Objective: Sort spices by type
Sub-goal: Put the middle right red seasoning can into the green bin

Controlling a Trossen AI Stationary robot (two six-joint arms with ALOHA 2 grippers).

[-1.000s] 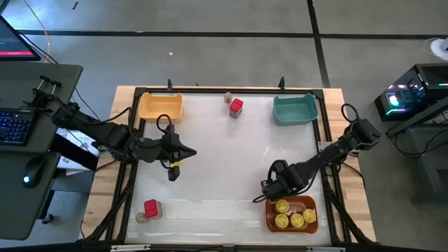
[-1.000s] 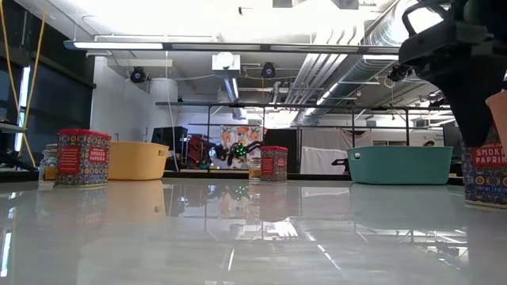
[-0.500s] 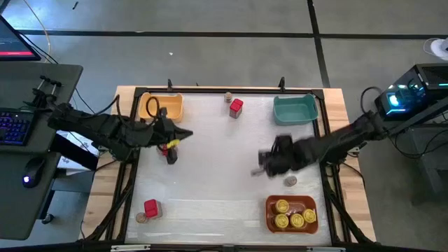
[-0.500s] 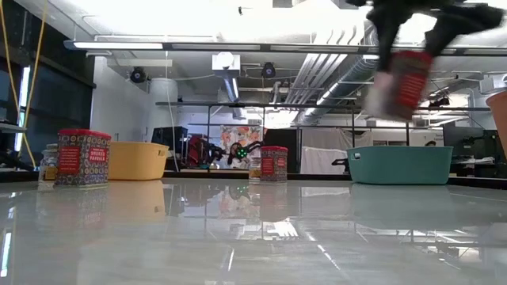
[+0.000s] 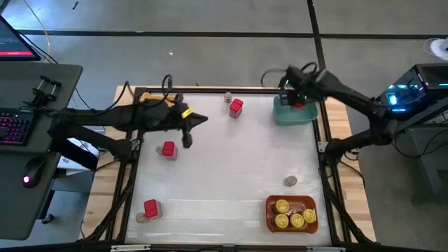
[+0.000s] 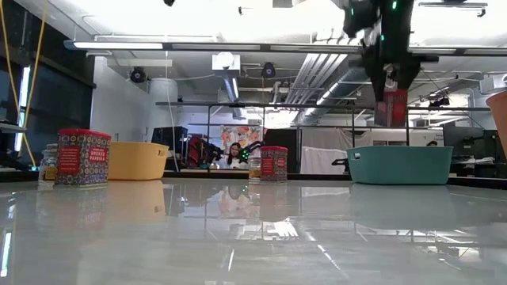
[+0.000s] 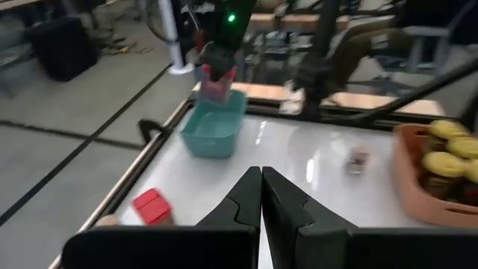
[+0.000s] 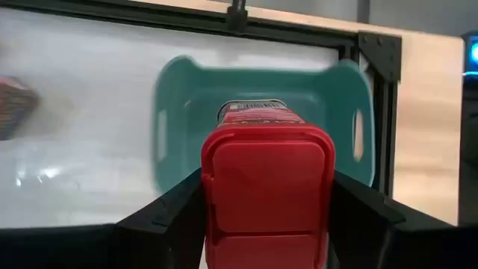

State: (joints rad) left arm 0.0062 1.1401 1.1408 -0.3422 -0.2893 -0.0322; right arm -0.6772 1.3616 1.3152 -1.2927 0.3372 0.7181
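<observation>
A red boxy spice tin (image 8: 267, 187) is held clamped in the right gripper (image 5: 297, 103), above the teal plastic bin (image 8: 175, 134) at the table's far right. The left gripper (image 5: 187, 133) is seen pressed closed, empty, near the yellow bin (image 6: 138, 161).

Table top (image 5: 231, 161): glossy white, mirror-smooth, with pale wood edging. Teal bin (image 8: 261, 97): smooth matt plastic. Red tin (image 8: 267, 190) above it: plastic-looking satin lid.

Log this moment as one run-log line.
right gripper: holds red tin over teal bin | left gripper: shut, empty, above table
</observation>
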